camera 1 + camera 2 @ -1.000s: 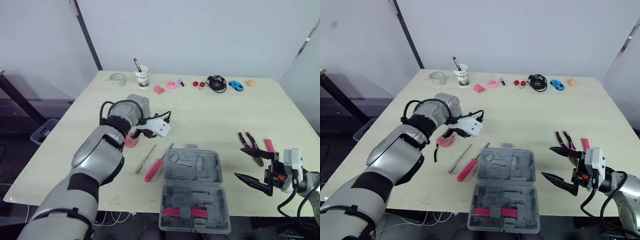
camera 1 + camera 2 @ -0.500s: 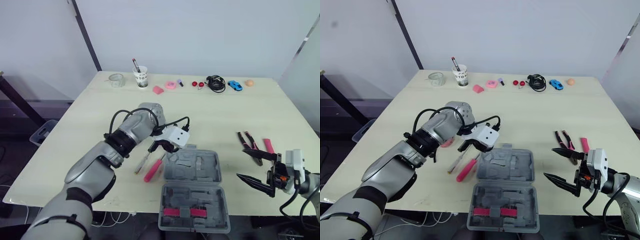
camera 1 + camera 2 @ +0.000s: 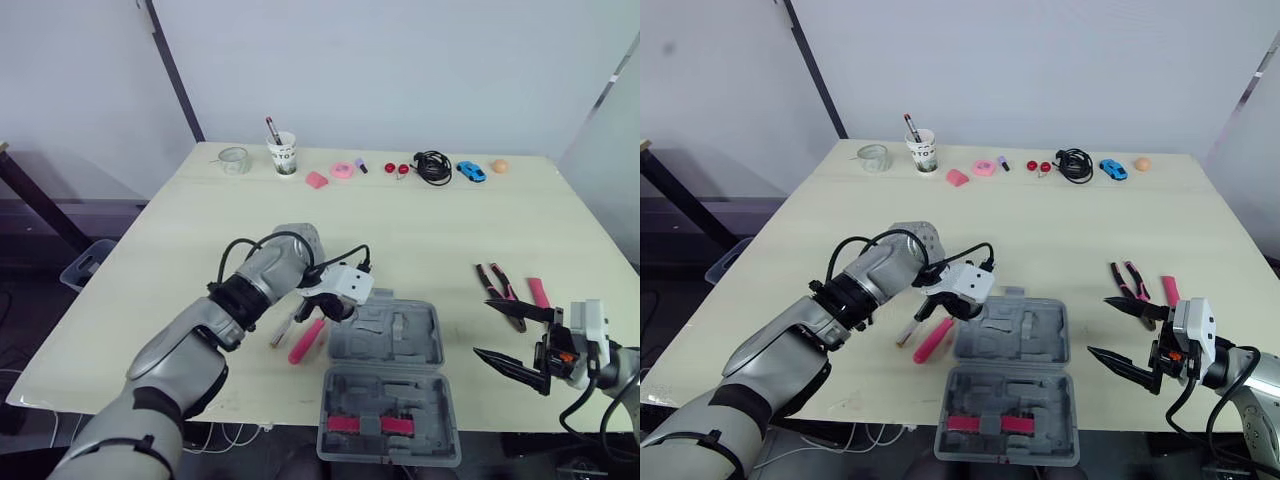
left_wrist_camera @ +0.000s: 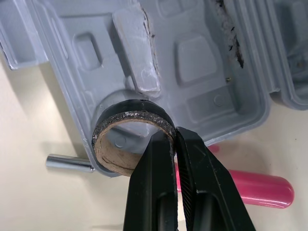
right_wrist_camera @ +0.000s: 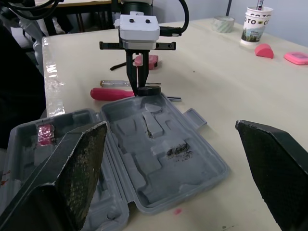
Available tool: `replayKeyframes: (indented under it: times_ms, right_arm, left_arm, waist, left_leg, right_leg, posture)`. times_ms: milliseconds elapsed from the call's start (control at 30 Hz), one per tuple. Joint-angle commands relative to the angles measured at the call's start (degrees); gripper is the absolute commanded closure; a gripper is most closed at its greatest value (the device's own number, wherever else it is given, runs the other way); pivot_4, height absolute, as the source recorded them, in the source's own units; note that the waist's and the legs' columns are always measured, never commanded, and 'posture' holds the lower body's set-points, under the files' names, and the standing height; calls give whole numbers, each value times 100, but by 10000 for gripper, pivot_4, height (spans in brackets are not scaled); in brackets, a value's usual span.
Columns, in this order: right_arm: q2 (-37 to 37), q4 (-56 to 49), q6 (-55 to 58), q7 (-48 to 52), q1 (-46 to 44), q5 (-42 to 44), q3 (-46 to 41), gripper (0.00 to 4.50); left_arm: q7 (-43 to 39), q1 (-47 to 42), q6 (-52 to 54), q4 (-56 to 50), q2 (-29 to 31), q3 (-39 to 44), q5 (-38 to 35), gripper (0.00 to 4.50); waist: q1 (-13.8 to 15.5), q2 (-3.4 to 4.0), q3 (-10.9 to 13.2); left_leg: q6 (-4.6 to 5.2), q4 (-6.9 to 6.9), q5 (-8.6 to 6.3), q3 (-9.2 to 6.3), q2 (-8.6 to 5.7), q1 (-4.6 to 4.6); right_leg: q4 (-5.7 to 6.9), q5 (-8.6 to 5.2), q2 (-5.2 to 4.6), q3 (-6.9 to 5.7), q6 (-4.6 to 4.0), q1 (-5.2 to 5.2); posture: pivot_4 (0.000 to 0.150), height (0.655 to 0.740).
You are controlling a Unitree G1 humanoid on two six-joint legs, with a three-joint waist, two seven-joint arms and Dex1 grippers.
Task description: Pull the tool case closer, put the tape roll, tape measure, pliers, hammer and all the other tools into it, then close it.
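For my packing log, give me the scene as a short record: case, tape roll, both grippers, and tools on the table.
case: open, lying flat near the table's front edge
tape roll: pinched by its wall, at the case's far left corner
left gripper: shut on tape roll
right gripper: open, hovering right of the case
on table: pliers right of the case; pink screwdriver left of it

**What your views hide**

In the left wrist view, the left hand [image 4: 175, 134] covers the near rim of the tape roll [image 4: 134, 117] and, with the roll, the middle of the pink screwdriver [image 4: 255, 185]. The tool case [image 4: 202, 62] runs off the picture's edges. The small items [image 3: 400, 168] along the tabletop's [image 3: 560, 230] far edge are small, but you can make out a coiled black cable and a blue toy car.
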Motion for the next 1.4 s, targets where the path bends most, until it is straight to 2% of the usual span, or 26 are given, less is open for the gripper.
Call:
replayKeyframes:
  times_ms: [33,633,967,1067,1100,1167,1400]
  right_arm:
    - [-110,-187,-69,20,27,45,-162,0]
    - [-153,-359,-74,-59,188,30,-178,0]
    - [-173,-420,-73,-102,277,26,-188,0]
    - [-171,-426,-76,-125,272,10,-160,0]
    - [-174,-421,-76,-124,274,9,-160,0]
    - [-178,-406,-74,-119,272,9,-162,0]
    - [-156,-353,-52,-181,191,28,-167,0]
  left_arm:
    - [28,-18,29,194,-113,84,31,44735]
    - [290,-459,-485,1835,-594,403,-6,44735]
    - [305,-473,-679,2022,-660,448,37,44735]
    - [342,-471,-707,1998,-678,474,23,36379]
    - [369,-480,-712,1988,-678,469,41,36103]
    - [343,-492,-708,1967,-671,445,70,26700]
    - [177,-512,-586,1852,-665,445,93,26700]
  waist:
    - [-1,0,0]
    - [-3,0,0]
    - [-3,0,0]
    - [-3,0,0]
    - [-3,0,0]
    - [-3,0,0]
    - [-5,0,0]
  left_leg:
    - [0,0,0,0,0,0]
    - [0,1,0,-1,0,-1]
    - [0,1,0,-2,0,0]
    - [0,1,0,-1,0,0]
    - [0,1,0,-1,0,-1]
    - [0,1,0,-2,0,-1]
    - [0,1,0,-2,0,-1]
  right_leg:
    - [0,0,0,0,0,0]
    - [0,0,0,-1,0,0]
    - [0,0,0,-1,0,0]
    - [0,0,0,-1,0,0]
    - [1,0,0,-1,0,0]
    - [0,0,0,-1,0,0]
    - [0,0,1,-1,0,0]
  posture:
    - [1500,7400]
    - [1500,7400]
    - [1500,7400]
    - [1500,7400]
    - [1500,7400]
    - [1500,7400]
    - [1500,7400]
